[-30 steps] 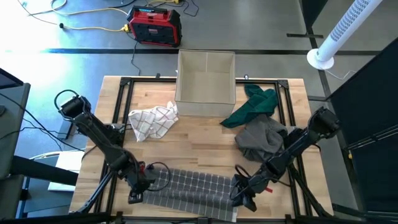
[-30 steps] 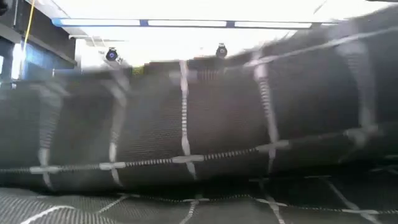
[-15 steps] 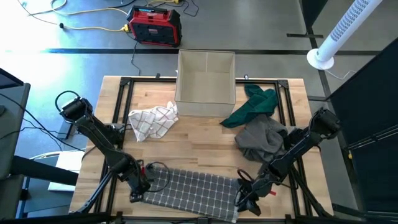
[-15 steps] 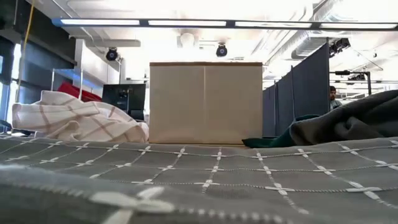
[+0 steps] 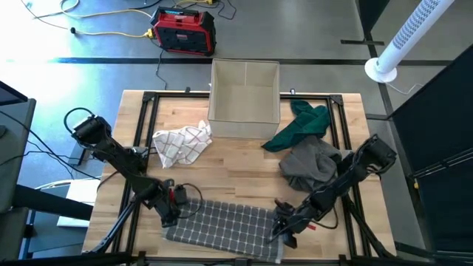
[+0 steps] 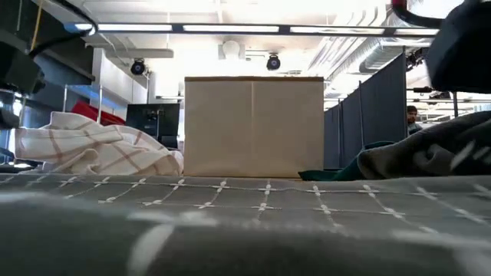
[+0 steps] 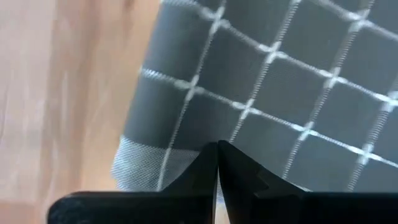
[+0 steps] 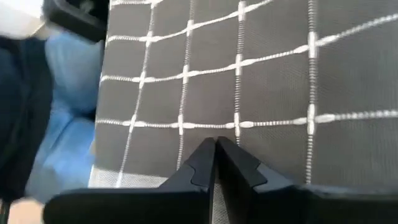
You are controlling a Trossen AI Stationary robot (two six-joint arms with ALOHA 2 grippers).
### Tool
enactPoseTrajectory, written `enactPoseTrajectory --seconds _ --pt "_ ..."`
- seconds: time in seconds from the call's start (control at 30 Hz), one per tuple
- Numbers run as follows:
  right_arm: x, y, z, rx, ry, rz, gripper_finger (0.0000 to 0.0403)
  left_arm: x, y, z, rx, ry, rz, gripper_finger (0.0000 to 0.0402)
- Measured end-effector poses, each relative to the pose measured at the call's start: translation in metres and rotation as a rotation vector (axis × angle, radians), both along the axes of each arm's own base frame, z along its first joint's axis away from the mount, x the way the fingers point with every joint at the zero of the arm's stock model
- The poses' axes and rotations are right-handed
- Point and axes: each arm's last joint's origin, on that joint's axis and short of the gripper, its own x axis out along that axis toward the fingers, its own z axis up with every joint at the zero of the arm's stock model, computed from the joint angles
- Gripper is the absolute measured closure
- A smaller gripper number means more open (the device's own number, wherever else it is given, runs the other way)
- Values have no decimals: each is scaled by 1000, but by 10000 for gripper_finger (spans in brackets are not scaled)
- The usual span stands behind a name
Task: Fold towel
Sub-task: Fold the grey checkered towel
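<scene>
Two dark arms are working the dark grey towel with a white grid (image 5: pixel 222 225), lying flat at the near edge of the wooden surface (image 5: pixel 236 166). The left end effector (image 5: pixel 171 214) and right end effector (image 5: pixel 283 230) are each clenching a side edge (the fold itself is not yet made).
</scene>
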Motion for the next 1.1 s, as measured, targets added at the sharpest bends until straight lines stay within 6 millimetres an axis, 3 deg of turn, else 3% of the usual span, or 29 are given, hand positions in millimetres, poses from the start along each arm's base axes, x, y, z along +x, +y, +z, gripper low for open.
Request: enactPoseTrajectory --seconds 0.13,0.23,0.4,0.53,0.77,1.1 --pt "2 -11 -8 -51 71 -35 401 -6 5 -9 -20 45 61 397" --pt "6 -32 -1 -125 100 -54 401 -6 4 -9 -50 71 92 400" --pt "-1 -71 21 -212 207 -123 402 -7 4 -9 -74 101 180 401" --pt "-9 -85 50 -166 182 -158 403 -6 5 -4 -61 62 260 401" --pt "-10 -88 100 -108 124 -263 403 -2 11 44 38 -239 158 401" --pt "16 -77 120 -124 446 -646 403 -20 35 97 197 -555 -225 401"
